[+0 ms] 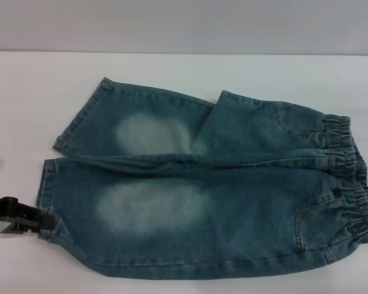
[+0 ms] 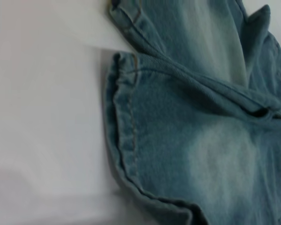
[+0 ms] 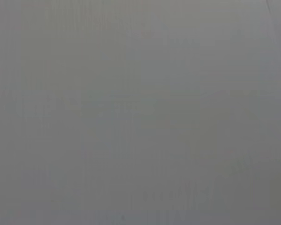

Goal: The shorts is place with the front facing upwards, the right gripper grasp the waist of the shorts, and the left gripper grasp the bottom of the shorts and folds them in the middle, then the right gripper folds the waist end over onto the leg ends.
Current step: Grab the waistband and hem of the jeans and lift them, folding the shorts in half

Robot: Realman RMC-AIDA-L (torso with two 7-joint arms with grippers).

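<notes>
The blue denim shorts (image 1: 202,202) lie flat, front up, on the white table. The waist of the shorts (image 1: 349,177), a ruffled elastic band, is at the right. The bottom of the shorts (image 1: 47,190) points left, with the near leg's hem below the far leg's hem (image 1: 80,116). My left gripper (image 1: 46,222) comes in from the left edge and its black claw reaches the near corner of the near leg's hem. The left wrist view shows that stitched hem (image 2: 124,131) close up on the shorts (image 2: 201,140). The right gripper is out of view.
White table (image 1: 24,98) surrounds the shorts, with a grey wall behind its far edge. The far leg is bent at a slight angle, its inner edge folded over near the crotch (image 1: 218,101). The right wrist view shows only a plain grey surface.
</notes>
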